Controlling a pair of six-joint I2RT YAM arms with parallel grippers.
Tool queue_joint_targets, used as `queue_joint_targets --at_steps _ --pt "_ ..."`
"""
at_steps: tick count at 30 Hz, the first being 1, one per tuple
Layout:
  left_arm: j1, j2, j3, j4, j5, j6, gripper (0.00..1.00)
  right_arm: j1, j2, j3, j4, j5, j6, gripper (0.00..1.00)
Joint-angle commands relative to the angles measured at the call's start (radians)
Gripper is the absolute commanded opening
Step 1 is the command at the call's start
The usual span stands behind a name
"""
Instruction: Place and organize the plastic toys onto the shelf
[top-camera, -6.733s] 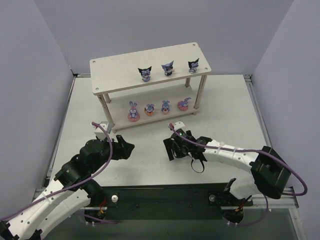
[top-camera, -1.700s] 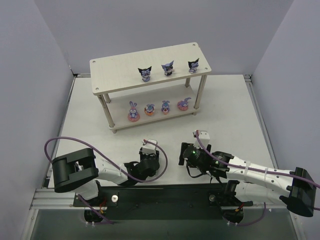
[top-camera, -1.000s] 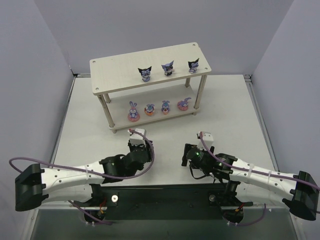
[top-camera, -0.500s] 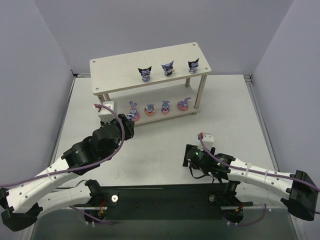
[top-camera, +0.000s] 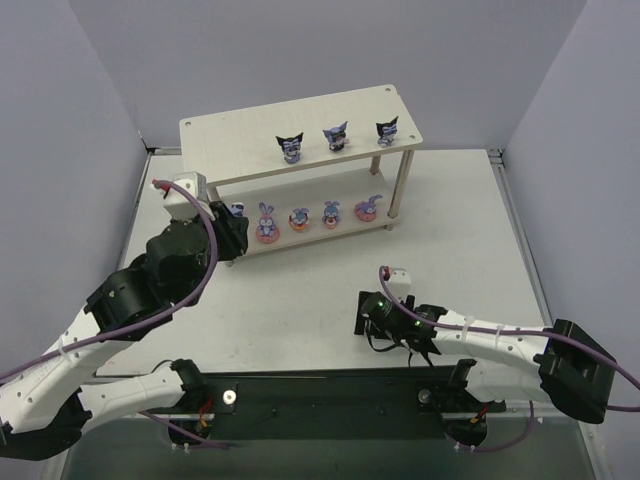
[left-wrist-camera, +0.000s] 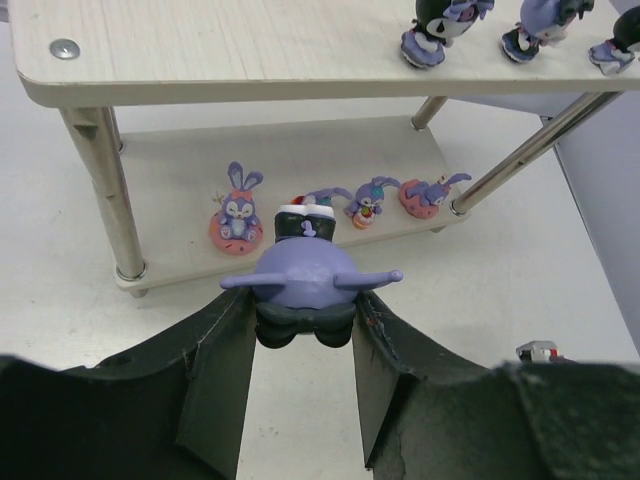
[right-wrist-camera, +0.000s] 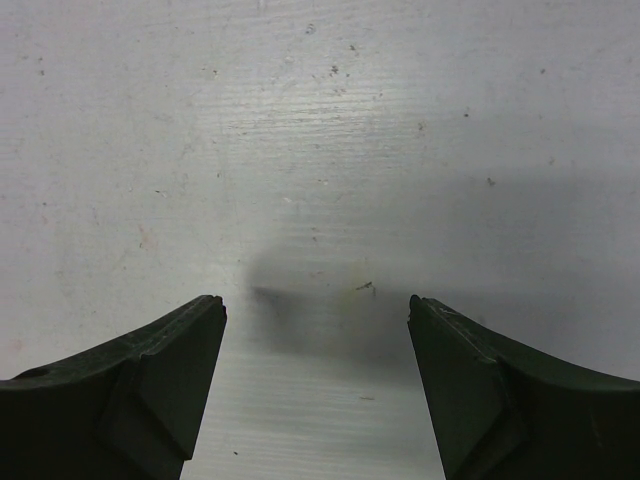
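Top view: the left gripper hangs at the left end of the shelf, its load hard to make out. Three dark figures stand on top and four bunnies below.

Left wrist: the jaws clamp a pointed-ear figure — it hides part of one bunny.

Right wrist: the right gripper gapes over the table — empty.

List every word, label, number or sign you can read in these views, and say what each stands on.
No readable text in any view.
The shelf is plain wood with bare screws.
The dark figures, the bunnies and the figure between the left fingers carry no lettering.
The table below the right fingers shows only specks.
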Motion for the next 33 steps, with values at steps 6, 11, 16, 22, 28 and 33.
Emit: queue_joint_targets --at_steps 6,11,16,22,28,33 --pt "0.071 0.082 0.23 -0.076 -0.02 0.071 0.01 -0.008 0.014 -0.01 0.103 -0.041 -0.049 0.76" --pt "0.168 0.157 0.332 -0.099 -0.004 0.109 0.01 -0.008 -0.022 -0.03 0.11 -0.046 -0.049 0.76" --pt "0.285 0.248 0.449 -0.138 0.078 0.115 0.01 -0.008 -0.037 -0.047 0.116 -0.051 -0.046 0.76" --pt "0.369 0.386 0.593 -0.215 0.15 0.108 0.01 -0.008 -0.033 -0.043 0.115 -0.055 -0.042 0.76" --pt "0.392 0.496 0.684 -0.293 0.173 0.108 0.01 -0.008 -0.042 -0.033 0.104 -0.052 -0.046 0.76" --pt "0.392 0.538 0.693 -0.295 0.181 0.118 0.01 -0.008 -0.039 -0.035 0.104 -0.052 -0.046 0.76"
